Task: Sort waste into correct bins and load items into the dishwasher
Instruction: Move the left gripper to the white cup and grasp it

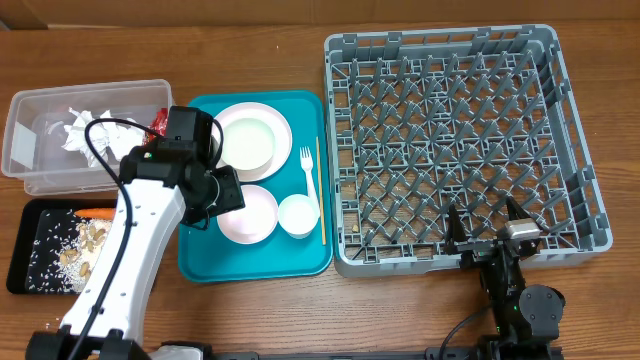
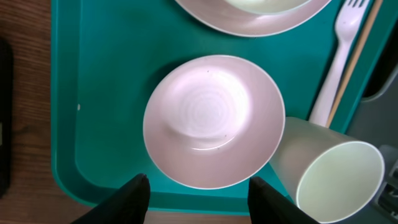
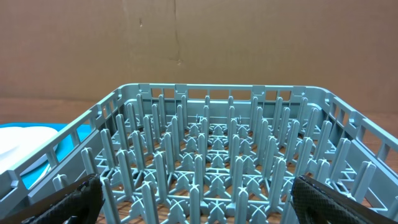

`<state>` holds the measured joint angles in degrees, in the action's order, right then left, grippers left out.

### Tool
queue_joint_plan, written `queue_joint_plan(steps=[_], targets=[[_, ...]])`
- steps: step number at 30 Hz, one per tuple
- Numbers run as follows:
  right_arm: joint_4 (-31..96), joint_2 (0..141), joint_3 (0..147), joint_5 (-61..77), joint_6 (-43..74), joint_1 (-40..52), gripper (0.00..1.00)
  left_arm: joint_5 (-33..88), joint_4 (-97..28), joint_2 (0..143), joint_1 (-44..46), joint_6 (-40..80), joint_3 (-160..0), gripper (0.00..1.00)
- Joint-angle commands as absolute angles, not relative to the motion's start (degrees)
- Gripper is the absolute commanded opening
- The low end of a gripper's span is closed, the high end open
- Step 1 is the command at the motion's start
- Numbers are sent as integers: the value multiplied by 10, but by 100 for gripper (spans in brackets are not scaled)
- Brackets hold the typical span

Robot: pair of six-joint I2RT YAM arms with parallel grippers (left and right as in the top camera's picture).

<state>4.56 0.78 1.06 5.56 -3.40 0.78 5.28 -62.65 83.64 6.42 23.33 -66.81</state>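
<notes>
My left gripper [image 1: 212, 205] [image 2: 199, 199] hovers open over the teal tray's left front, with nothing between its fingers. A white bowl [image 1: 250, 213] [image 2: 211, 118] lies just ahead of it. Beside the bowl stands a white cup [image 1: 297, 215] [image 2: 336, 177]. The plate [image 1: 255, 135] [image 2: 249, 22] carries a second bowl. A white fork [image 1: 309, 175] [image 2: 339, 50] and a wooden stick [image 1: 320, 190] lie to the right. My right gripper [image 1: 485, 225] [image 3: 199, 199] stands open at the front edge of the grey dish rack [image 1: 455, 140] [image 3: 211, 155], holding nothing.
The teal tray [image 1: 200, 255] sits at centre. The clear tub [image 1: 30, 150] at the back left holds napkin balls [image 1: 85, 132] and a red wrapper [image 1: 158, 122]. The black tray [image 1: 25, 265] holds rice [image 1: 50, 250], scraps [image 1: 95, 237] and a carrot [image 1: 100, 213].
</notes>
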Motion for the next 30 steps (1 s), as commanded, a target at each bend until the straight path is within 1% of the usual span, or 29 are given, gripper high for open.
queue_joint_plan(steps=[1,7,8,11,12,16,20,21,23,30], targets=[[43,2,4,54,-32,6,100,45,-632,849,69,218,-680,54],[43,2,4,63,-26,6,100,37,-628,851,68,205,-680,54],[43,2,4,67,-12,6,100,37,-627,851,68,200,-680,54],[41,2,4,77,130,6,100,39,-618,851,68,192,-680,55],[40,2,4,87,148,6,100,39,-617,851,68,190,-680,55],[65,2,32,123,151,6,100,41,-610,851,68,172,-680,54],[129,11,109,125,153,6,100,47,-608,851,68,168,-680,53],[141,17,126,125,153,6,100,53,-608,851,68,167,-680,50],[175,39,173,125,153,6,100,65,-607,850,68,166,-680,50],[342,191,367,127,153,6,100,131,-606,849,69,147,-695,50]])
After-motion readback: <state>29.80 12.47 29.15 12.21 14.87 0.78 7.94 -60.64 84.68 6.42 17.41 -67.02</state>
